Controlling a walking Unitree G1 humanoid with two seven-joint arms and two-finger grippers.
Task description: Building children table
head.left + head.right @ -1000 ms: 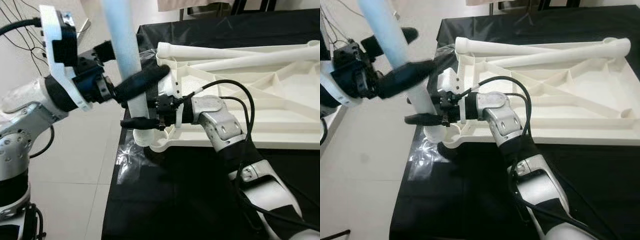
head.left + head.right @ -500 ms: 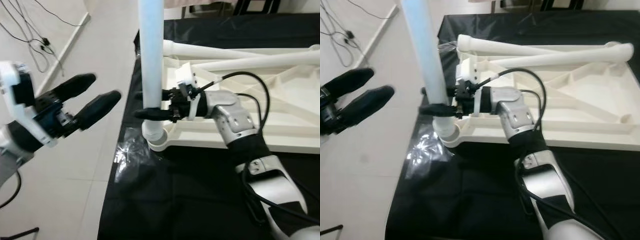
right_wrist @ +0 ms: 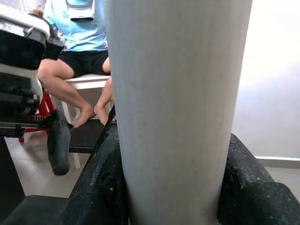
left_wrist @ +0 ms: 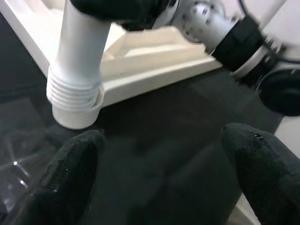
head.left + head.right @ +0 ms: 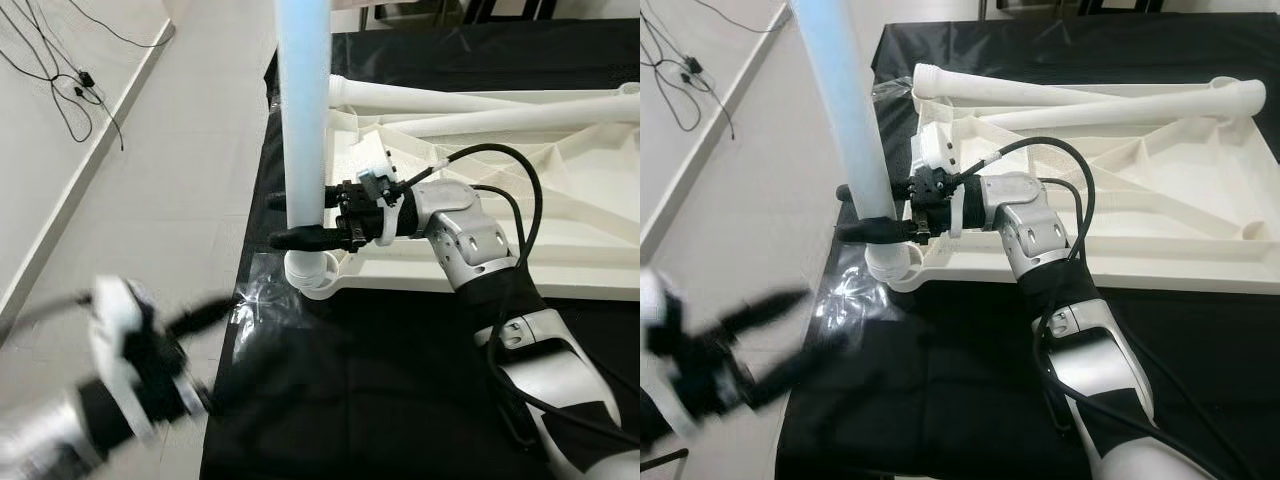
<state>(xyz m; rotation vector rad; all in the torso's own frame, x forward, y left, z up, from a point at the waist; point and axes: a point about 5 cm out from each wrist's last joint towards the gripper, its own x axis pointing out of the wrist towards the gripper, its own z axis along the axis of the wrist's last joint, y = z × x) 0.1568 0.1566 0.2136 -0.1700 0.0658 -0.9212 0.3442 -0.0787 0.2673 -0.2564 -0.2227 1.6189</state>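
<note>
leg: white table leg (image 5: 303, 110) stands upright at centre-left of the head frames, long axis vertical, running out the top edge
leg foot: threaded end is held over the corner socket (image 5: 308, 275) of the upturned white table top (image 5: 1160, 200), at the left edge of the black-covered tabletop (image 5: 970, 400)
right gripper: right gripper (image 5: 300, 222) clamped around the leg low down, just above the socket; in the right wrist view the black fingers (image 3: 101, 187) hug the tube on both sides
left gripper: left gripper (image 5: 770, 340) blurred in the lower left of the frame, fingers apart, holding nothing, well apart from the leg
key relation: leg lies up and to the right of the left gripper; right arm is the nearer one and already on it
spare legs: two more white legs (image 5: 470, 105) lie flat across the table top, upper right
judgement: leg looks not yet seated or screwed home; next move likely seating it, then a twist about the vertical axis
risk: leg tilts if the grip loosens
</note>
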